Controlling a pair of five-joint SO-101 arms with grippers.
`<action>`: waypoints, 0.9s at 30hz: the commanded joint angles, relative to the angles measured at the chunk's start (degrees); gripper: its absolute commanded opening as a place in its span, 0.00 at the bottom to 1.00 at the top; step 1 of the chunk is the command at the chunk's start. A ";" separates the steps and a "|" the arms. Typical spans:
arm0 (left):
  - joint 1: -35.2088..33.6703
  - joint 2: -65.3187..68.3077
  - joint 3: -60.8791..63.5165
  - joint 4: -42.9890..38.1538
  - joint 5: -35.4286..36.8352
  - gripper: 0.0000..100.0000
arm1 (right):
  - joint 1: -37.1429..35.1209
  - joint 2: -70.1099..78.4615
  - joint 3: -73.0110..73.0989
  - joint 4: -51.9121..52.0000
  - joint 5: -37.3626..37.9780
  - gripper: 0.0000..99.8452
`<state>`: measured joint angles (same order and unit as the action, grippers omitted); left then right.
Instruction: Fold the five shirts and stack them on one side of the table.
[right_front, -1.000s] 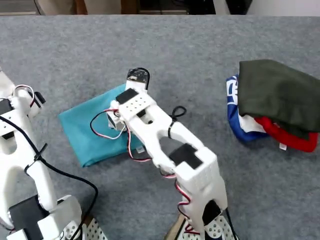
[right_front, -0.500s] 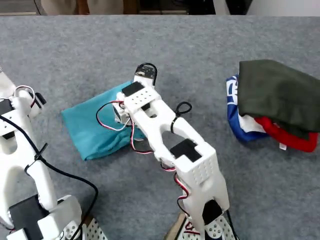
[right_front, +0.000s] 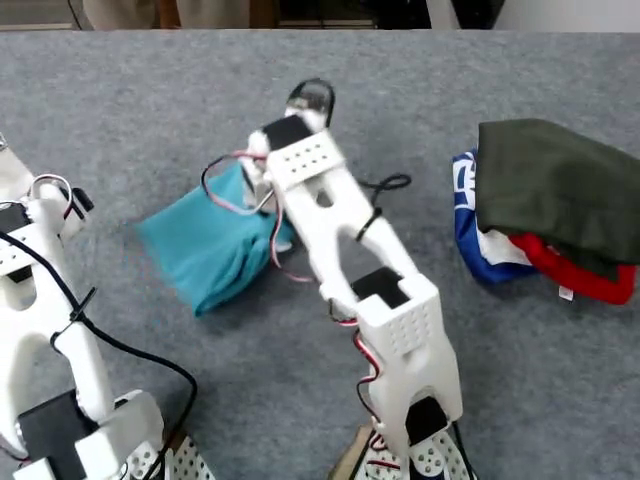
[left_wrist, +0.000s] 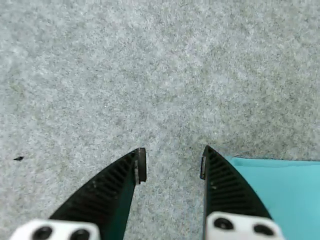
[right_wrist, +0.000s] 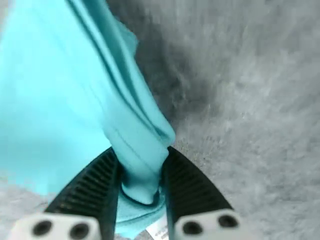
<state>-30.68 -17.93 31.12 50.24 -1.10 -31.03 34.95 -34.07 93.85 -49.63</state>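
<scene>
Up close, shirt (right_wrist: 60, 100) in end effector (right_wrist: 141, 152)

Left of centre on the desk (right_front: 420, 90): a single shirt (right_front: 205, 255), the side nearest the middle pinched between the fingers of the right hand (right_wrist: 140, 170), with the right arm extended from the near edge of the desk to that side of it. Well apart, at the far right: a pile of shirts (right_front: 545, 190), stacked one on another and touching neither arm. At the near left: the left arm, with the left hand (left_wrist: 172, 165) parted above bare desk and a corner of the single shirt just beside one finger.
</scene>
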 joint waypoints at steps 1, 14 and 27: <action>-0.44 -0.84 -0.18 -0.88 0.44 0.19 | 4.00 -0.13 -11.30 3.96 4.84 0.00; -0.44 -0.84 -0.18 -1.05 0.44 0.19 | 26.07 -3.12 -22.11 8.26 18.02 0.00; -0.35 -0.84 -0.09 -0.88 0.44 0.19 | 52.70 -8.84 -33.19 8.18 30.86 0.00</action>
<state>-30.68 -17.93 31.30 50.24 -1.10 16.18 32.13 -62.37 101.05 -20.70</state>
